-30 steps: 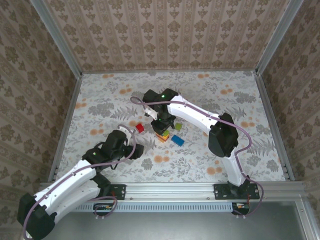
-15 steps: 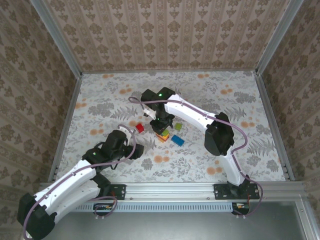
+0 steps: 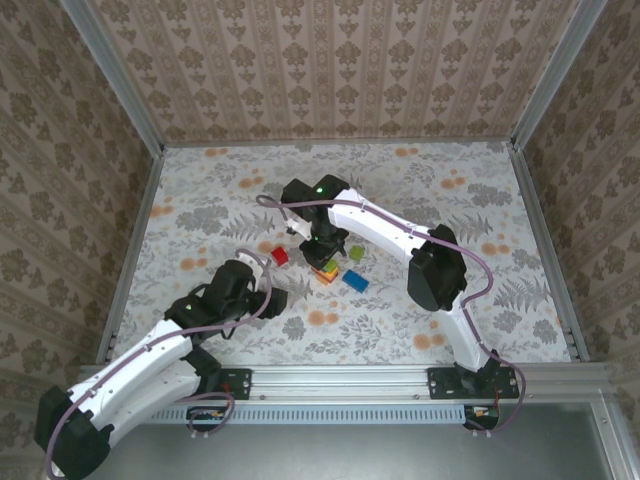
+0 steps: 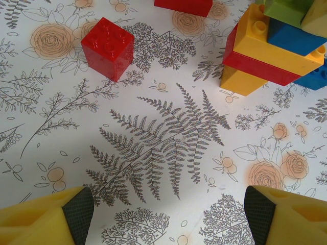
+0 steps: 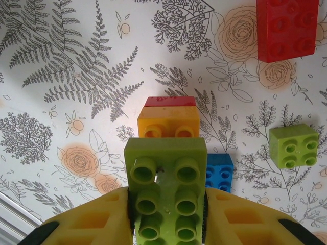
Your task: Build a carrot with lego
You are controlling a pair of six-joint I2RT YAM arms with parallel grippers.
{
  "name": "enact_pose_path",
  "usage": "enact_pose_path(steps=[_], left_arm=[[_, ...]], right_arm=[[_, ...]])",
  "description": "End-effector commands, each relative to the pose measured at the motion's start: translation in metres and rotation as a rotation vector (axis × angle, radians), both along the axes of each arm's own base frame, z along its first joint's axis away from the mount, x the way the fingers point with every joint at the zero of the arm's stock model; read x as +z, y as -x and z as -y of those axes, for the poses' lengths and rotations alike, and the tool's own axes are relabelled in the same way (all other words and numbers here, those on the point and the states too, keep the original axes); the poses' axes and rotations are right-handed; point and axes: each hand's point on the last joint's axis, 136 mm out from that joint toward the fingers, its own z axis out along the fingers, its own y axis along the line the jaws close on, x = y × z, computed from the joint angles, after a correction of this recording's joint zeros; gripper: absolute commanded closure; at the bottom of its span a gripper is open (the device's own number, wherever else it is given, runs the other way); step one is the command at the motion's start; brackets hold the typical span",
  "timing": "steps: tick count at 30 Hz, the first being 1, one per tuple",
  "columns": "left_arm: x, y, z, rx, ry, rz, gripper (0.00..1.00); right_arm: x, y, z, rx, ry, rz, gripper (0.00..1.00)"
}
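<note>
A stack of orange and red lego bricks (image 3: pixel 323 270) stands mid-table. My right gripper (image 3: pixel 325 248) hangs over it, shut on a long green brick (image 5: pixel 166 189). That brick covers most of the stack's top orange brick (image 5: pixel 168 122), whose two far studs still show. Whether the green brick touches the stack I cannot tell. In the left wrist view the stack (image 4: pixel 265 56) is at the upper right, well beyond my left gripper (image 4: pixel 168 214). That gripper is open over bare mat near the stack's left (image 3: pixel 275 297).
Loose bricks lie round the stack: a red cube (image 3: pixel 281 256) (image 4: pixel 108 47) to its left, a small green one (image 3: pixel 356 253) (image 5: pixel 295 145) and a blue one (image 3: pixel 355 282) (image 5: pixel 219 172) to its right. Another red brick (image 5: pixel 286 28) lies further off.
My right gripper has come down slightly over the stack with the green brick still in it. The left arm has not moved.
</note>
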Motion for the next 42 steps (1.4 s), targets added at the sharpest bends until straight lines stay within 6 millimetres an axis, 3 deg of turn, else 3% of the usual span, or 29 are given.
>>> enact_pose_path(steps=[1, 5, 9, 15, 23, 31, 38, 42], left_arm=[[0.001, 0.001, 0.005, -0.032, 0.013, 0.017, 0.19], [0.001, 0.002, 0.005, -0.034, 0.013, 0.016, 0.19], [0.001, 0.001, 0.005, -0.036, 0.014, 0.020, 0.19], [0.001, 0.001, 0.006, -0.036, 0.013, 0.019, 0.19], [0.001, 0.001, 0.005, -0.033, 0.013, 0.019, 0.19], [0.000, 0.000, 0.006, -0.033, 0.009, 0.015, 0.19], [0.000, 0.001, 0.006, -0.035, 0.008, 0.014, 0.19], [0.000, 0.001, 0.006, -0.035, 0.009, 0.013, 0.19]], right_arm=[[-0.080, 0.032, 0.021, 0.036, 0.170, -0.220, 0.66], [-0.095, 0.039, 0.023, 0.038, 0.179, -0.267, 0.66], [-0.093, 0.033, 0.020, 0.026, 0.154, -0.254, 0.67], [-0.052, 0.012, 0.013, 0.007, 0.090, -0.156, 0.65], [-0.006, -0.009, 0.013, -0.019, 0.013, -0.043, 0.47], [0.027, -0.012, 0.011, -0.025, -0.070, 0.025, 0.29], [0.072, -0.023, 0.034, -0.081, -0.124, 0.129, 0.25], [0.078, -0.045, 0.064, -0.196, -0.105, 0.180, 0.25]])
